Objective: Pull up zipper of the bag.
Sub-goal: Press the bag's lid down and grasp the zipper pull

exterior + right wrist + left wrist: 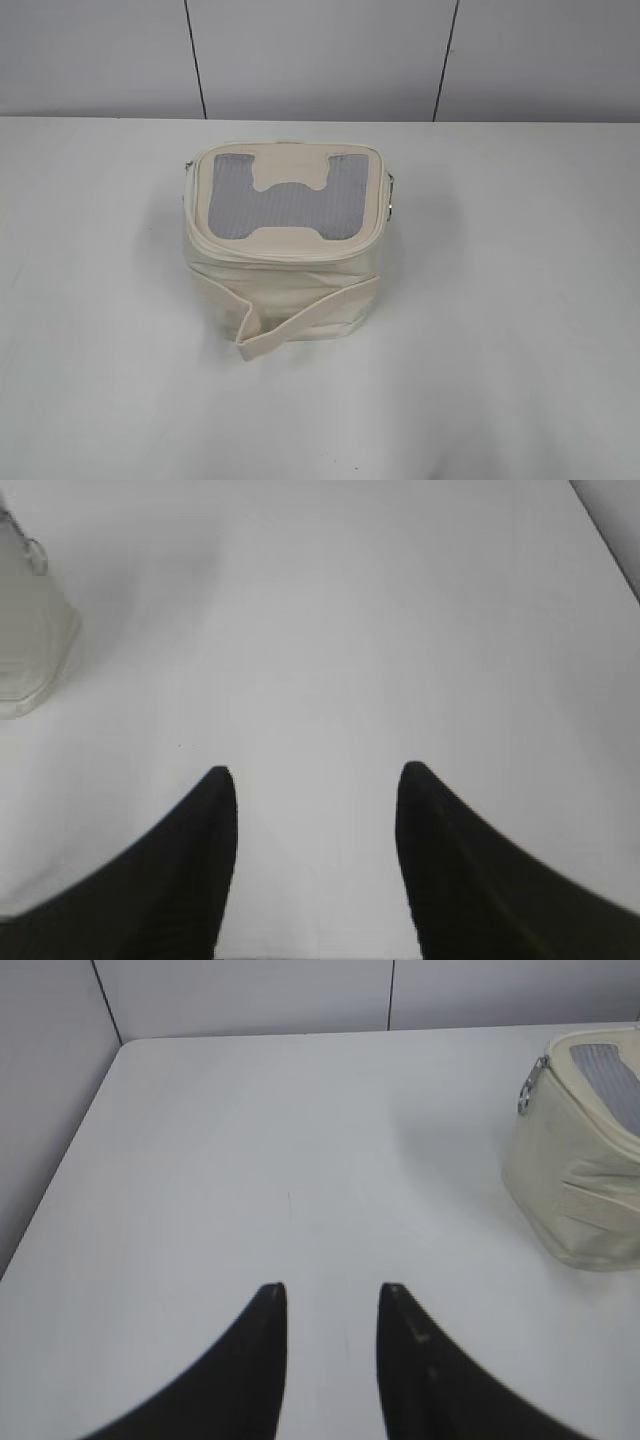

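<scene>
Exterior view shows us the bag (285,245) mid-counter toward the far edge, its zipper (392,195) untouched, while our left gripper (332,1305) and right gripper (315,785) gape empty, well apart from it.

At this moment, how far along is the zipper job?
Nothing looks done. The bag sits alone on the table; a ring pull hangs at its left edge, untouched. Nothing is in hand: the left gripper and right gripper are open over bare table. Reaching, gripping a pull and running the zipper all remain.
</scene>
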You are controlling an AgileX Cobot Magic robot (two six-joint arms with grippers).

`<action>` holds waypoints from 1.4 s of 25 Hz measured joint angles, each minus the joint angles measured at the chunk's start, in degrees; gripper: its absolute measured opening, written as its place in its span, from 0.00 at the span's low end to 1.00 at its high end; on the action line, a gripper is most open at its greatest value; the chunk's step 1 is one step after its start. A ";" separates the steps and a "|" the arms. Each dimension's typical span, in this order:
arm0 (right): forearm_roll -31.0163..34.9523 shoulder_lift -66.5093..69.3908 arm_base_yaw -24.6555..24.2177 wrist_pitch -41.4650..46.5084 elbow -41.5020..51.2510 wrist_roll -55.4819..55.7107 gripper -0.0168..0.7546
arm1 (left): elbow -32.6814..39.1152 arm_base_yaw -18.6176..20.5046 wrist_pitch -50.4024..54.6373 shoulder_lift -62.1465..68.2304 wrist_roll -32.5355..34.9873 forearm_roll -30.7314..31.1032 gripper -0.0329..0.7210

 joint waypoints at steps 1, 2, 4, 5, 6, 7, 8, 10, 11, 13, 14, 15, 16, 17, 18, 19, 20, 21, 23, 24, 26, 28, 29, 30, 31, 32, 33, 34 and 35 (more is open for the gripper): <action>1.49 1.05 0.00 -0.98 -0.31 -1.70 0.56 | 0.00 0.00 0.00 0.00 0.00 0.00 0.36; 2.75 2.61 0.00 -2.31 -0.84 -4.14 0.56 | 0.00 0.00 0.00 0.00 0.00 0.00 0.36; 8.43 6.83 0.00 -7.33 -2.10 -9.39 0.56 | 0.00 0.00 0.00 0.00 0.00 0.00 0.36; 12.38 9.95 0.00 -9.70 -2.82 -12.88 0.56 | 0.00 0.00 0.00 0.00 0.00 0.00 0.36; 16.78 13.66 0.00 -12.56 -3.51 -17.09 0.56 | 0.00 0.00 0.00 0.00 0.00 0.00 0.36; 20.77 17.12 0.00 -15.00 -4.18 -21.34 0.56 | 0.00 0.00 0.00 0.00 0.00 0.00 0.36; 25.78 21.73 0.00 -18.02 -4.81 -27.41 0.56 | 0.00 0.00 0.00 0.00 0.00 0.00 0.36; 35.60 31.29 0.00 -21.38 -6.96 -40.94 0.56 | 0.00 0.00 0.00 0.00 0.00 -0.07 0.36; 39.33 36.90 0.00 -22.36 -8.27 -46.23 0.56 | 0.00 0.00 0.00 0.00 0.00 -0.13 0.36; 47.42 49.45 0.00 -22.70 -12.54 -56.85 0.56 | 0.00 0.00 0.00 0.00 0.00 -0.37 0.36; 50.35 54.11 0.32 -22.64 -15.32 -61.07 0.56 | 0.00 0.00 0.00 0.00 0.00 -0.43 0.36; 52.99 59.69 0.79 -22.10 -17.95 -64.03 0.56 | 0.00 0.00 0.00 0.00 0.00 -0.45 0.36; 54.64 65.21 1.69 -21.40 -21.69 -66.76 0.56 | 0.00 0.00 0.00 0.00 0.00 -0.50 0.36; 55.37 69.78 3.01 -20.46 -25.85 -68.43 0.56 | 0.00 0.00 0.00 0.00 0.00 -0.56 0.36; 55.45 75.12 4.26 -19.41 -29.59 -69.26 0.56 | 0.00 0.00 0.00 0.00 0.00 -0.79 0.36; 55.23 80.34 5.81 -18.42 -34.30 -69.77 0.56 | 0.00 0.00 0.00 0.00 0.00 -0.84 0.36; 54.90 85.34 7.42 -17.20 -39.19 -70.20 0.56 | 0.00 0.00 0.00 0.00 0.00 -0.84 0.36; 54.55 89.38 8.96 -15.94 -44.16 -70.47 0.56 | 0.00 0.00 0.00 0.00 0.00 -0.84 0.36; 53.65 98.54 11.32 -13.46 -53.59 -70.63 0.56 | 0.00 0.00 0.00 0.00 0.00 -0.91 0.36; 53.44 102.21 12.24 -11.83 -58.81 -70.63 0.56 | 0.00 0.00 0.00 0.00 0.00 -0.91 0.36; 53.39 110.51 13.33 -8.19 -68.13 -70.13 0.56 | 0.00 0.00 0.00 0.00 0.00 -0.91 0.36; 53.27 117.55 13.72 -3.91 -77.50 -68.83 0.56 | 0.00 0.00 0.00 0.00 0.00 -0.91 0.36; 53.27 121.05 13.94 -1.98 -81.16 -68.27 0.56 | 0.00 0.00 0.00 0.00 0.00 -0.91 0.36; 53.21 124.27 14.14 -0.51 -85.26 -67.58 0.56 | 0.00 0.00 0.00 0.00 0.00 -0.91 0.36; 53.11 126.71 14.27 0.83 -88.96 -67.03 0.56 | 0.00 0.00 0.00 0.00 0.00 -0.91 0.36; 52.94 129.33 14.39 2.16 -92.22 -66.25 0.56 | 0.00 0.00 0.00 0.00 0.00 -0.91 0.36; 52.83 131.60 14.65 3.32 -94.47 -65.59 0.56 | 0.00 0.00 0.00 0.00 0.00 -0.91 0.36; 52.83 133.23 15.02 4.23 -96.61 -65.20 0.56 | 0.00 0.00 0.00 0.00 0.00 -0.91 0.36; 52.88 134.83 15.39 4.70 -98.06 -64.91 0.56 | 0.00 0.00 0.00 0.00 0.00 -0.91 0.36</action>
